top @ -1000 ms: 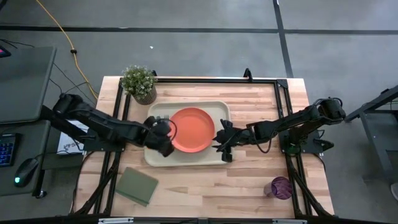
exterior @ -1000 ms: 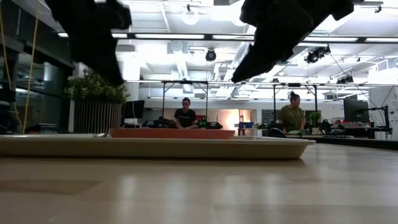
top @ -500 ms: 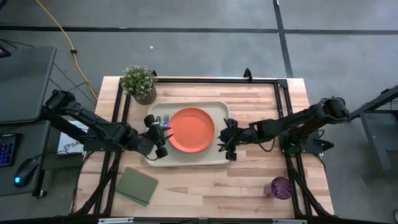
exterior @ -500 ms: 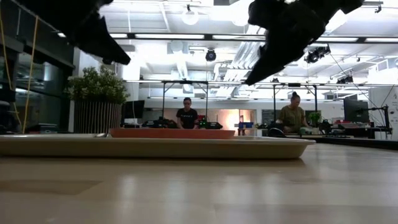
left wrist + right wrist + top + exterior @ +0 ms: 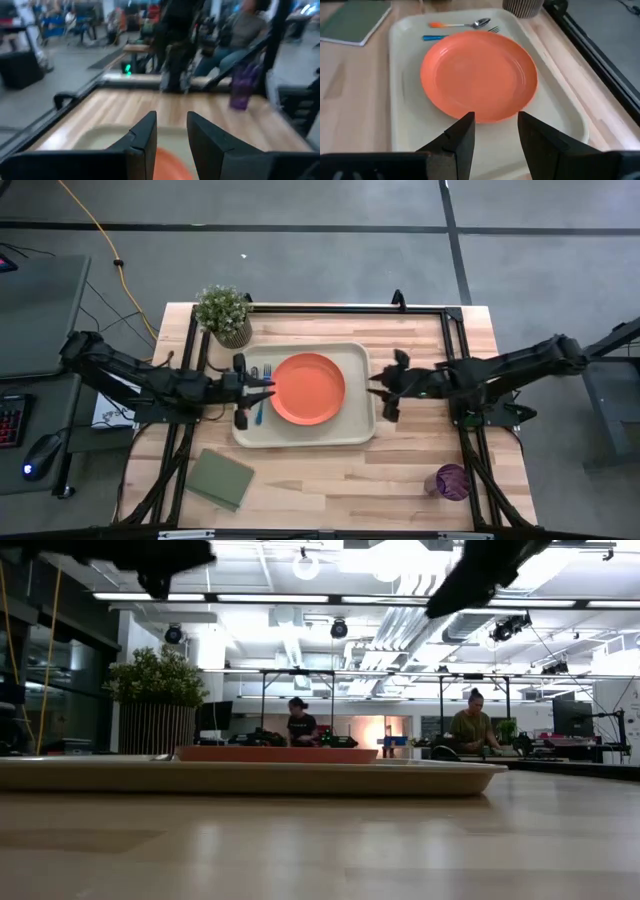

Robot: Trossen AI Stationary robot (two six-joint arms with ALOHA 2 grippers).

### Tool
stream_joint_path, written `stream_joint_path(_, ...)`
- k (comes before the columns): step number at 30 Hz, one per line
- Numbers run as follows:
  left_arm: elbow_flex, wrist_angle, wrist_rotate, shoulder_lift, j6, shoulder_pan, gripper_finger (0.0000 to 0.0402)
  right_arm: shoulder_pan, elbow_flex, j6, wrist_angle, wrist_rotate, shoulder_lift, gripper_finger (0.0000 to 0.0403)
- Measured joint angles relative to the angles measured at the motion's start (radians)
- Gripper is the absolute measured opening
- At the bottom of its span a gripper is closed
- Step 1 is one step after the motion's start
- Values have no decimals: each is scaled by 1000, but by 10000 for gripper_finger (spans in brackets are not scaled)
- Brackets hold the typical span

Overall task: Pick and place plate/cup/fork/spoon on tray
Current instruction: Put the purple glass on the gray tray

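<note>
Both my arms are dark — near black, jointed in chunky segments with cables along them. The left gripper (image 5: 171,134) and right gripper (image 5: 496,131) each end in two flat, angular black fingers — matte, no markings visible.

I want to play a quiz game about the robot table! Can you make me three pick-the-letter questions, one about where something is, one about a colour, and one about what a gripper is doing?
1. Where is the cup?
A. on the tray
B. on the bare table, off the tray
C. on the plate

2. What colour is the fork handle?
A. light blue
B. green
C. red

3. How is the right gripper?
A. shut on the spoon
B. holding the plate
C. open and empty

Answers: 
1 B, it stands on wood away from the tray. 
2 A, blue beside the orange-handled spoon. 
3 C, its fingers are apart, above the tray's edge.
</note>
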Motion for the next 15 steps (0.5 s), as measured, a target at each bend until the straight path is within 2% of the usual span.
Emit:
stream_joint_path(8,0,58,-18,-12,88,-121,85,65,-336,117,216,78,-351,142)
stream_joint_path(15,0,106,-23,-15,167,-146,86,66,-494,263,229,43,-641,142)
